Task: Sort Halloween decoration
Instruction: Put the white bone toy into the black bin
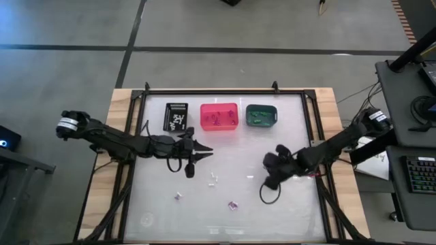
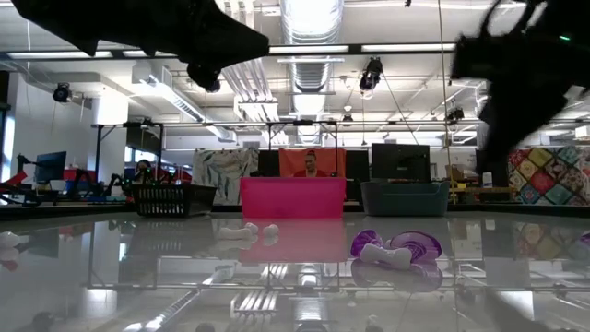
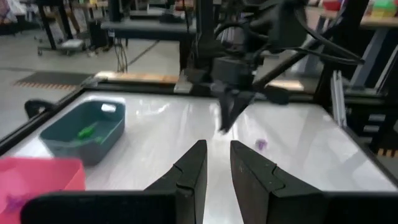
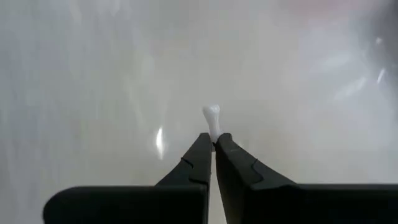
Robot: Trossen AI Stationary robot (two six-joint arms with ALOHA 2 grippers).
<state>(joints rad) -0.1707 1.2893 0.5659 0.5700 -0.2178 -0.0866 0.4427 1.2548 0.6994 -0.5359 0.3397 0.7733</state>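
My right gripper (image 4: 213,144) is pinched on a tiny white bone-shaped plastic trinket (image 4: 212,120). Its knobbed end sticks out past the fingertips, its long axis runs in line with the fingers, and it points straight away from the wrist. In the high view that gripper (image 1: 268,182) sits over the right half of the white tabletop (image 1: 286,129), lifted off the surface as far as I can tell.

My left gripper (image 1: 206,152) hangs over the table's middle left, fingers (image 3: 189,168) parted by a narrow gap with nothing between them.

Loose pieces on the table: a small purple trinket with a white bit (image 2: 395,247) lying flat near the front edge, long axis roughly crosswise in the low view; a few pale white pieces (image 2: 247,231) behind it; another white bit (image 1: 178,196) front left.

3 bins line the far edge: black rectangular bin (image 1: 176,116), pink rectangular bin (image 1: 219,116), teal rectangular bin (image 1: 261,114), which holds a green piece (image 3: 87,131).
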